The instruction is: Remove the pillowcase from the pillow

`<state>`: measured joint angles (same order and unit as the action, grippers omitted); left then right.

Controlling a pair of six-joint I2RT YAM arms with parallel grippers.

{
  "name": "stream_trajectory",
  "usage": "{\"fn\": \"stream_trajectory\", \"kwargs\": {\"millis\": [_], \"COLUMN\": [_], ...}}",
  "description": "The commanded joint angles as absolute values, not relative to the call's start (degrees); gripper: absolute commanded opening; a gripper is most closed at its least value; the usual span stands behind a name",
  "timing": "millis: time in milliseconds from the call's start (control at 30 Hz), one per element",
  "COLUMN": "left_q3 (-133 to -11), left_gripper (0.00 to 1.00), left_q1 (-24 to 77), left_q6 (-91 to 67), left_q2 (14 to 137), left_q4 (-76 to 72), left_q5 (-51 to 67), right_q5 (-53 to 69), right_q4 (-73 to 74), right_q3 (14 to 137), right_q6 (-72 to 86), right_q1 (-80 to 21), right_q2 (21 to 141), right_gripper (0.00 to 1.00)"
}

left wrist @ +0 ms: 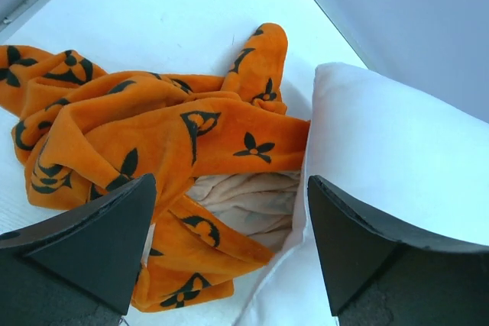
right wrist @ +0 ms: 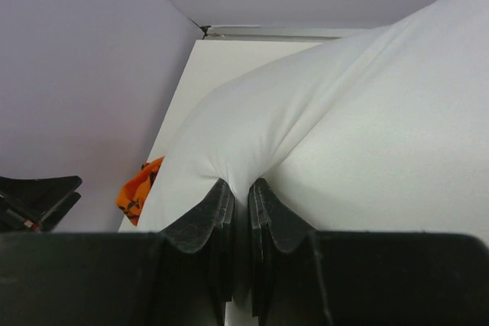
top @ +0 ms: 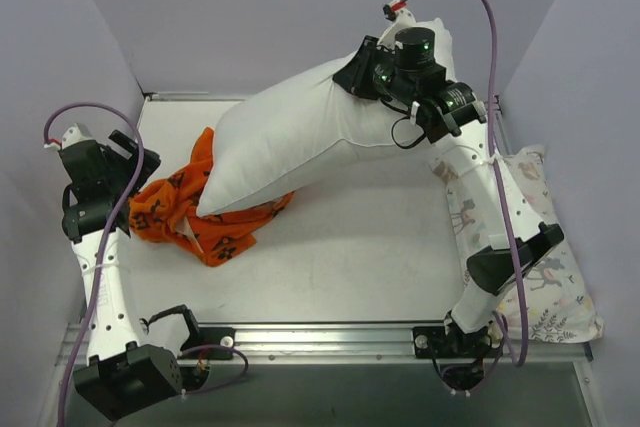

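Pillow [top: 300,137] in right hand [right wrist: 241,198]

Bright, even, diffuse light; no hard glare.
Overhead view sharp edge to edge; only a soft, pale shadow under the pillow [top: 300,137] on the worktop [top: 350,247], and the walls [top: 100,27] evenly lit. Left wrist view: pillowcase [left wrist: 153,135] crisp and saturated, worktop nearly washed out white, left tool [left wrist: 229,188] dark and slightly soft at the frame's foot. Right wrist view: right tool [right wrist: 241,188] close, blurred, black with little detail; pillow folds gently shaded.
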<state>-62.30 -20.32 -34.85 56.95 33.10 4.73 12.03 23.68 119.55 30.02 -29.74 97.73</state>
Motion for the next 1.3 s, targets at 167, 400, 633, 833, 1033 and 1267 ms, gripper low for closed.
{"fn": "stream_trajectory", "kwargs": {"millis": [167,400,633,833,1033,1267], "left_q3": [-61.35,-59.59,-54.32,-54.58,-51.69,-49.05], "left_gripper": [0.88,0.88,0.89,0.9,0.9,0.9], "left_q1": [-19.17,-5.47,2.81,3.78,3.78,4.22], "left_q6": [-32.52,-28.57,-25.76,-22.33,-19.61,-18.02], "left_q2": [56.25,55.55,50.37,46.95,40.53,36.39], "left_q4": [30.76,30.32,30.76,32.34,33.05,33.58], "left_q5": [14.58,14.07,10.9,12.3,13.09,13.18], "right_q5": [7.39,6.16,-1.15,-0.53,-5.08,-9.05], "right_q4": [5.46,1.49,11.67,17.22,18.98,20.74], "right_q3": [89.66,58.2,52.99,57.3,53.8,48.17], "right_q6": [32.07,34.38,30.07,27.78,29.79,29.62], "right_q1": [-30.15,-31.72,-32.08,-32.17,-32.26,-32.17], "right_q2": [83.18,77.61,68.66,60.48,49.76,40.7], "right_gripper": [0.0,0.0,0.49,1.0,1.0,1.0]}}
